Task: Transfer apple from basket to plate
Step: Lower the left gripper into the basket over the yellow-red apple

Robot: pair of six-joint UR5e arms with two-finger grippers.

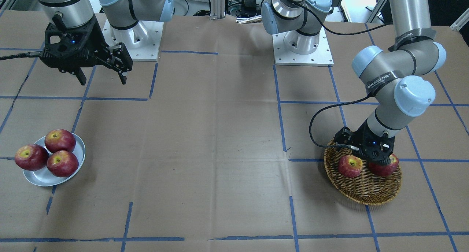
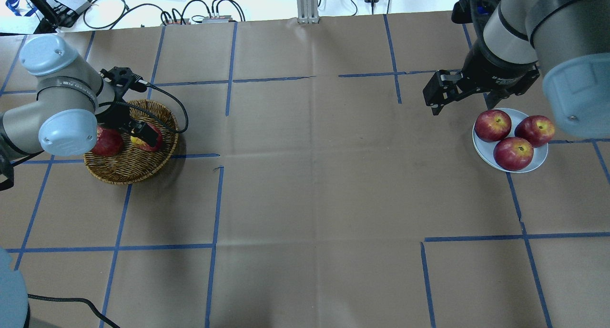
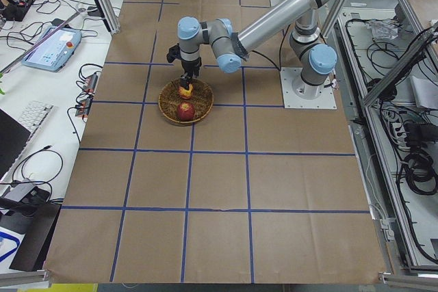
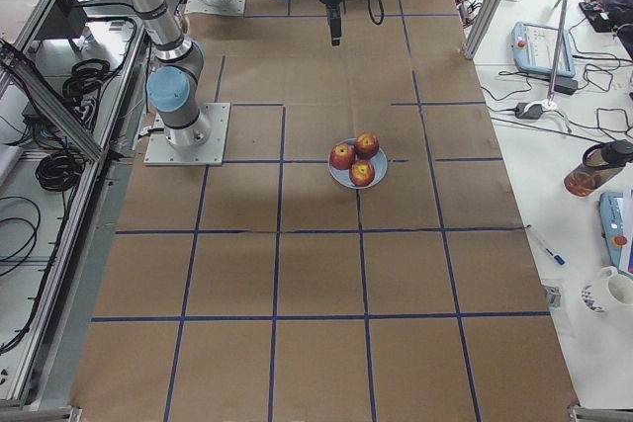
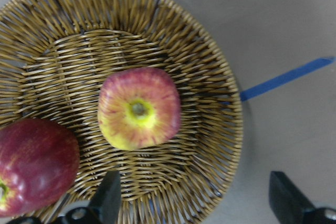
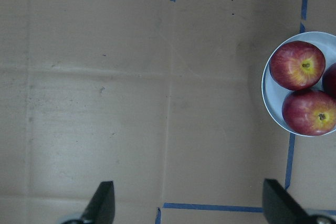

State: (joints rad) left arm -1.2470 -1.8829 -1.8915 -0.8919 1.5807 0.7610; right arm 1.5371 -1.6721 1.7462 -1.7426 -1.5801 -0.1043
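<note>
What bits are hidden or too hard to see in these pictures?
Left wrist view: the dark red apple is cut off by the left edge; of the left gripper, only the fingers' tips show.
Front-facing view: that gripper's body hides most of the same apple in the round woven wicker basket.
Right wrist view: the right edge cuts off a third red apple on the pale grey-white round plate.

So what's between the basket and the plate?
Nothing. In the overhead view, only brown paper crossed by blue tape lies between basket and plate.
</note>
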